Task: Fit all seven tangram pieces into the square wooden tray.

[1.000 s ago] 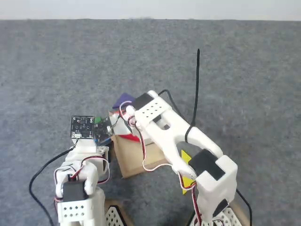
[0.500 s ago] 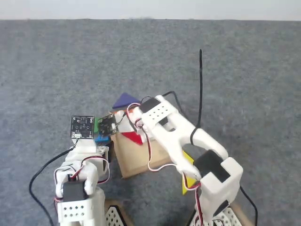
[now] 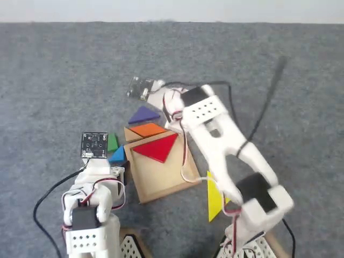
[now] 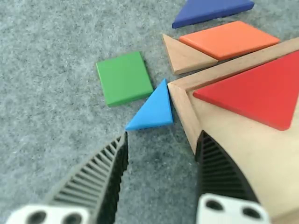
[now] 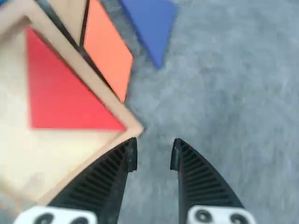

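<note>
High view: tray (image 3: 161,189) flat on grey carpet (image 3: 64,70) in front of the two arm bases, with red triangle (image 3: 158,148) inside against the far rim. Just outside that rim: orange piece (image 3: 149,129), tan triangle (image 3: 130,134) beside it, dark-blue triangle (image 3: 143,114) a little farther out. By the far-left corner: light-blue triangle (image 3: 117,155), then green square (image 3: 112,142) just beyond. Yellow triangle (image 3: 214,196) on the carpet just off the right side of the tray, partly hidden by the right arm (image 3: 215,129), itself extended past the far-right corner. Left arm (image 3: 88,212) folded close to its base, wrist above the light-blue triangle. Left wrist view: left gripper (image 4: 162,140) with jaws spread wide and empty, one finger above carpet, the other above a corner of the tray (image 4: 233,68). Light-blue triangle (image 4: 152,110) just ahead of the gap, right beside that corner. Green square (image 4: 124,78) near it but apart. Tan triangle (image 4: 187,56), orange piece (image 4: 229,39) and dark-blue triangle (image 4: 212,9) outside the rim, red triangle (image 4: 257,91) on the tray floor. Right wrist view: right gripper (image 5: 153,149) above carpet just off a corner of the tray (image 5: 51,158), jaws narrowly parted, nothing between them. Red triangle (image 5: 60,98) snug in that corner, orange piece (image 5: 107,51) against the outer rim, dark-blue triangle (image 5: 152,21) apart on the carpet.
</note>
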